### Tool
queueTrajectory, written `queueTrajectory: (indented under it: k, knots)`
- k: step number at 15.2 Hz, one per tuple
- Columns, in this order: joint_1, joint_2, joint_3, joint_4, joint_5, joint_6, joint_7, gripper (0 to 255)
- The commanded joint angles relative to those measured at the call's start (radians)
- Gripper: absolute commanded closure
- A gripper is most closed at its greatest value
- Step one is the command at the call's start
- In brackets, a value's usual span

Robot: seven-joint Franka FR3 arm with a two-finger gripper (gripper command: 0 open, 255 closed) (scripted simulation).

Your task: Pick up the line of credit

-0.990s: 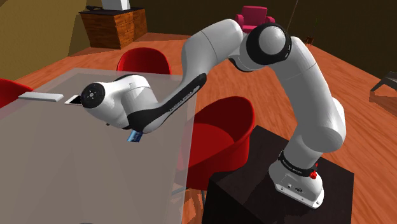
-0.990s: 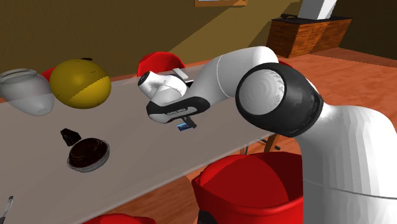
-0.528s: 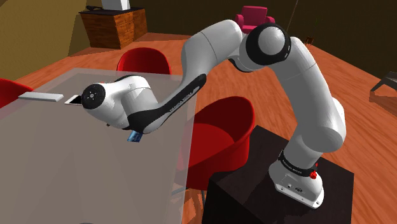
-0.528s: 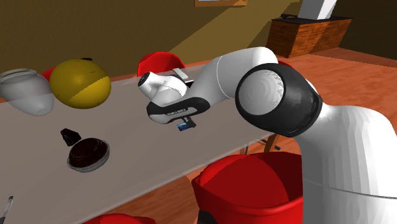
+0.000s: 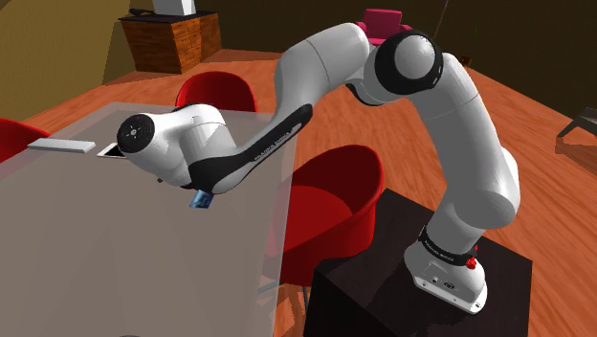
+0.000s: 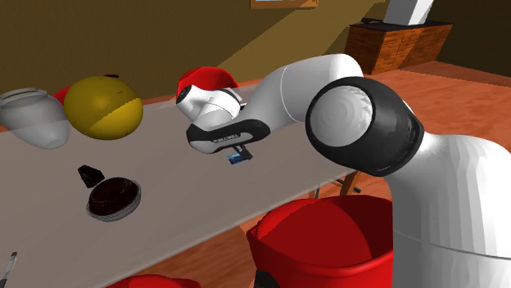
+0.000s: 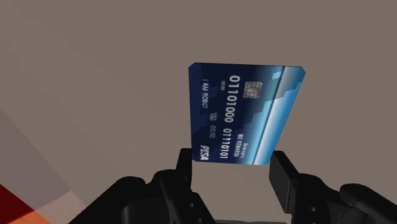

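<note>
A dark blue credit card (image 7: 245, 114) with a chip and white numbers stands upright between my black fingers (image 7: 284, 175), which clasp its lower edge. My gripper (image 7: 234, 167) is shut on it and holds it above the grey table (image 7: 95, 76). In the shoulder view the card (image 5: 202, 199) pokes out under the white hand, just above the table (image 5: 96, 258) near its right edge. The second exterior view shows the card (image 6: 237, 158) as a small blue piece under the wrist, off the tabletop (image 6: 180, 204).
On the table stand a yellow round thing (image 6: 102, 108), a pale bowl-like thing (image 6: 33, 117), a dark dish (image 6: 114, 199) and a small black lump (image 6: 90, 173). A flat white slab (image 5: 62, 146) lies at the far end. Red chairs (image 5: 335, 206) line the table.
The fingers closed on the card, then the hand rose and swung slightly, lifting the card off the table.
</note>
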Motion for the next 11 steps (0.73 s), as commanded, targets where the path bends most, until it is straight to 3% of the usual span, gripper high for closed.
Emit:
queueTrajectory:
  k: [1,11]
  knots:
    - [0.000,-0.012,0.007,0.008,0.010,-0.013,-0.011,255]
    - [-0.010,-0.066,0.038,0.043,0.053,-0.070,-0.068,255]
